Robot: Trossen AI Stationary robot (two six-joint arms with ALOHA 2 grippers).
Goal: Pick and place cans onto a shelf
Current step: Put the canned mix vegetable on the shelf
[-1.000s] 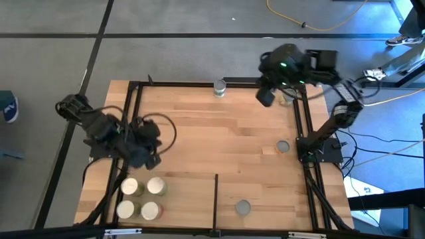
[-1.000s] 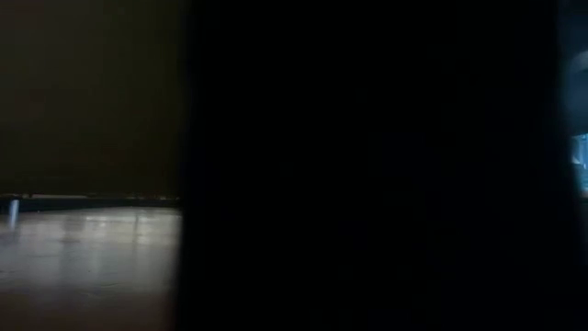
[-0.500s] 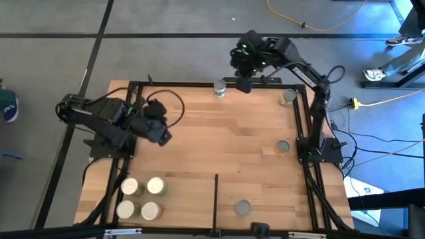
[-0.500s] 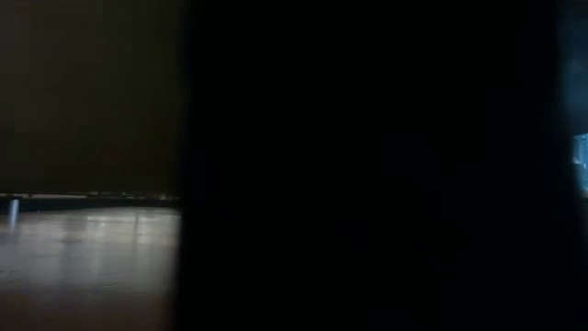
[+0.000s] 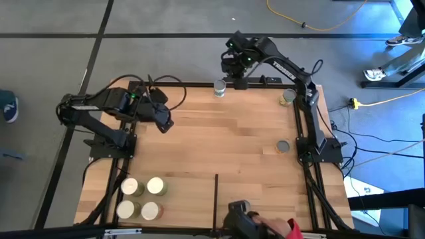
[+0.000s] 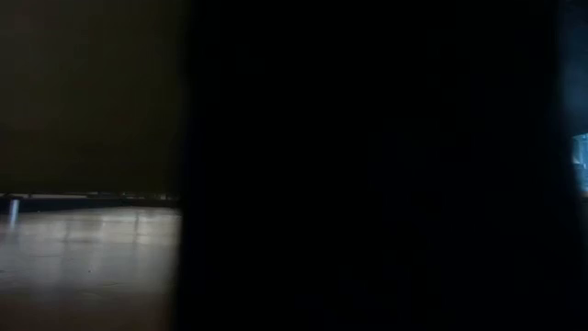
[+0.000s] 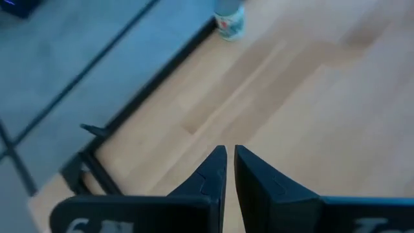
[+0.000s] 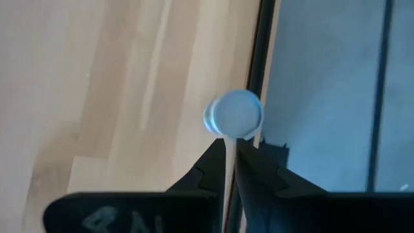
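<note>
One can (image 5: 220,87) stands upright by the far frame rail; its round pale top (image 8: 236,113) shows just beyond my right gripper (image 5: 232,70), which hovers above it, shut and empty. My left gripper (image 5: 165,124) is shut over bare wood at the far left, well apart from that can (image 7: 229,19). Several cans (image 5: 141,198) stand grouped at the near left of the shelf (image 5: 179,159), left of the thin black divider (image 5: 216,196). Two more cans (image 5: 287,97) (image 5: 283,146) stand along the right rail.
A black gripper-like device, with a person's hand and red sleeve (image 5: 293,229) beside it, reaches in over the near edge, right of the divider. Black frame rails (image 5: 302,126) edge the wood. The low view is almost wholly blocked by something dark.
My right gripper has swung from the far right corner leftward along the far edge, coming down and rolling, and now hovers by the far-edge can. My left gripper has swung away from the near-left cans toward the far edge. The black device has come in over the near-edge can.
</note>
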